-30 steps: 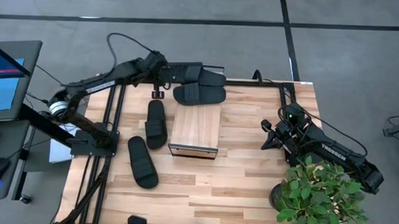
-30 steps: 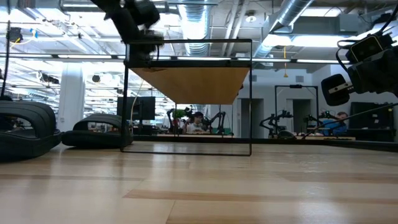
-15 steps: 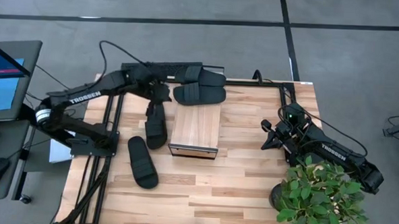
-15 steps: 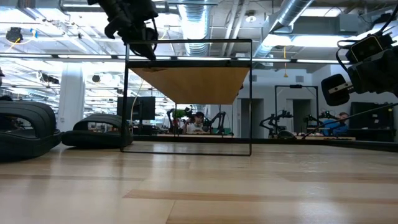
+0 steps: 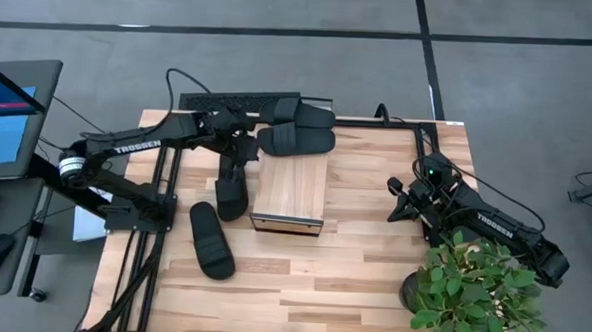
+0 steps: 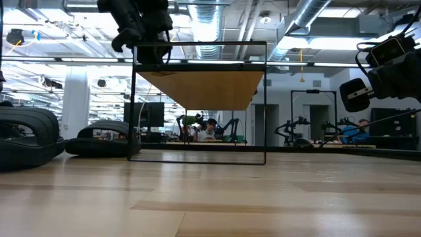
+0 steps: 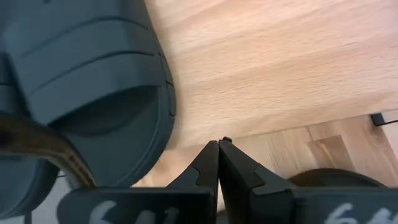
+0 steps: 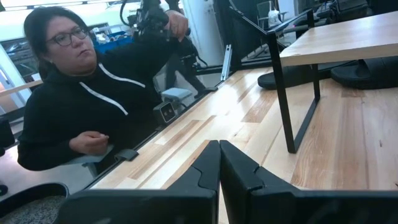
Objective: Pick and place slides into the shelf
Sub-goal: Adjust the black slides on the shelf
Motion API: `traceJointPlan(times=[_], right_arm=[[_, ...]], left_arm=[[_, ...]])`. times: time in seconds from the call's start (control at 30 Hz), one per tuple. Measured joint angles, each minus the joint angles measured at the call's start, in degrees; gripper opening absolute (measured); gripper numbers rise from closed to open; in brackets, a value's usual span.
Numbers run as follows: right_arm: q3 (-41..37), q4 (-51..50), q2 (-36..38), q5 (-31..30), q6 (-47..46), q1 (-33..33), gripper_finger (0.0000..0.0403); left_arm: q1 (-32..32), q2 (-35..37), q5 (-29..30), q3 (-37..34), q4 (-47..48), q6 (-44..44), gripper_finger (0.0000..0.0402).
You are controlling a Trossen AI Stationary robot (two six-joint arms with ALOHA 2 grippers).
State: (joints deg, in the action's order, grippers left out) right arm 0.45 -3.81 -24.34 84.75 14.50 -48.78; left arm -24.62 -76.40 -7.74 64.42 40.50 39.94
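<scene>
Four black slides show in the high view. Two are on the far part of the shelf's top, one lies left of the shelf (image 5: 232, 183), and one is nearer the front (image 5: 211, 239). The light-wood shelf (image 5: 290, 191) stands mid-table on its dark frame (image 6: 198, 102). My left gripper (image 5: 244, 152) (image 6: 150, 46) hangs shut above the shelf's far left corner, clear of everything. In the left wrist view its fingers (image 7: 218, 149) point between a ribbed slide (image 7: 93, 74) and the shelf top (image 7: 280, 62). My right gripper (image 5: 402, 203) (image 8: 219, 149) waits shut at the table's right.
A potted plant (image 5: 476, 294) stands at the table's near right corner. A black frame rail (image 5: 417, 156) runs along the right side. A monitor (image 5: 8, 113) sits off the table's left. A person in a dark hoodie (image 8: 74, 112) sits at the table's near side. Bare wood (image 5: 352, 259) lies before the shelf.
My left arm has swung from the table's far edge toward the shelf. Its gripper has moved right and nearer and has turned, and now hangs over the shelf's far left corner. The slides and the shelf have stayed in place.
</scene>
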Motion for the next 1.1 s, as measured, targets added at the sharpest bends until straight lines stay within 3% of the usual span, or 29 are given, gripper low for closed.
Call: traceJointPlan(times=[0.33, 0.67, 1.1], right_arm=[[0.0, 0.0, 0.03, 0.0, 0.0, -0.01, 0.0], [0.0, 0.0, 0.0, 0.0, 0.0, -0.01, 0.0], [0.0, 0.0, 0.0, 0.0, 0.0, 0.0, 0.0]], left_arm=[[-0.11, -4.31, 2.65, 0.02, -1.9, 0.45, 0.0], [-0.79, -4.43, 7.62, 0.02, -4.44, 1.9, 0.0], [-3.56, -4.42, 9.76, 0.02, -5.61, 1.82, 0.0]])
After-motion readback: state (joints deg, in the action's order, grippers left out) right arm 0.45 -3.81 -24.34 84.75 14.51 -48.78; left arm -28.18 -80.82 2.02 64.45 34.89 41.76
